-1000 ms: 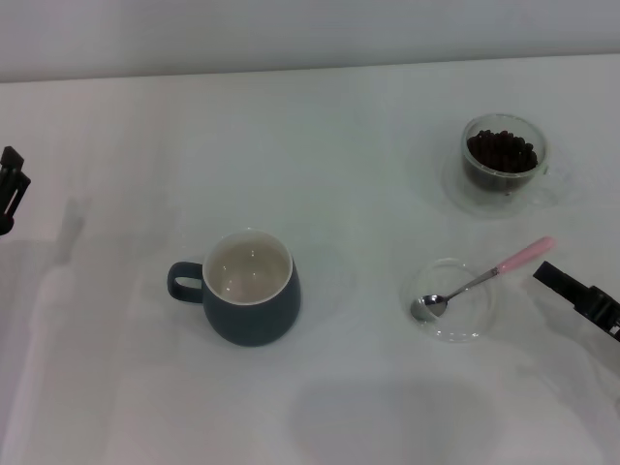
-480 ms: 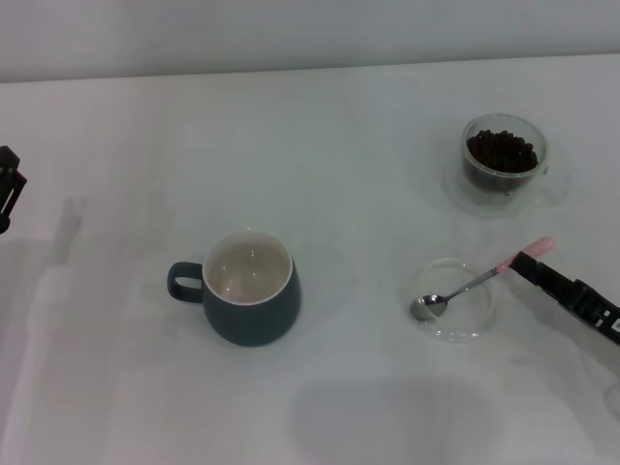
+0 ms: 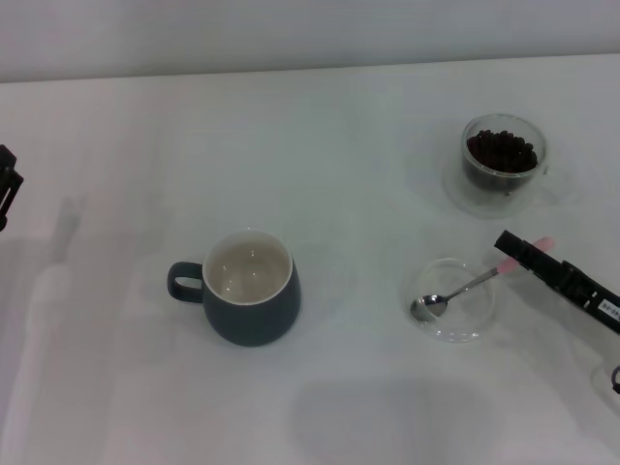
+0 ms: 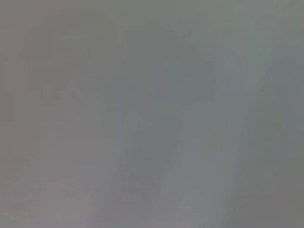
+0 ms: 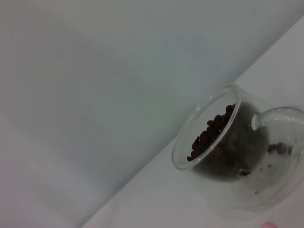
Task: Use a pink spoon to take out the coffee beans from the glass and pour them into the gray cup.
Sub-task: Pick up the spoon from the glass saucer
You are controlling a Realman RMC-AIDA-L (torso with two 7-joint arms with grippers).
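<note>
**Right gripper at the spoon's pink handle**

Head view: on the white table (image 3: 368,116) the gray cup (image 3: 250,300) stands left of centre, upright, its handle toward the robot's left, its cream inside bare. The glass (image 3: 504,165) sits far off to the right and toward the back, with the coffee beans (image 3: 501,150) heaped inside it. Nearer the robot, a shallow clear dish (image 3: 455,325) holds the bowl of the pink spoon (image 3: 463,290); the stem slants up and right over the dish rim, and the pink end shows just past the tip of the right gripper (image 3: 508,242). That black tip lies over the handle; whether its fingers are spread or closed on the spoon, I cannot tell. The left gripper (image 3: 8,184) sits parked at the left edge, well apart from everything; its fingers cannot be judged either.

Left wrist view: only a plain grey blur.

Right wrist view: the glass (image 5: 228,142) appears close, the beans (image 5: 209,135) piled against its wall, the thin glass handle beside it. The gripper's own fingers do not show.
</note>
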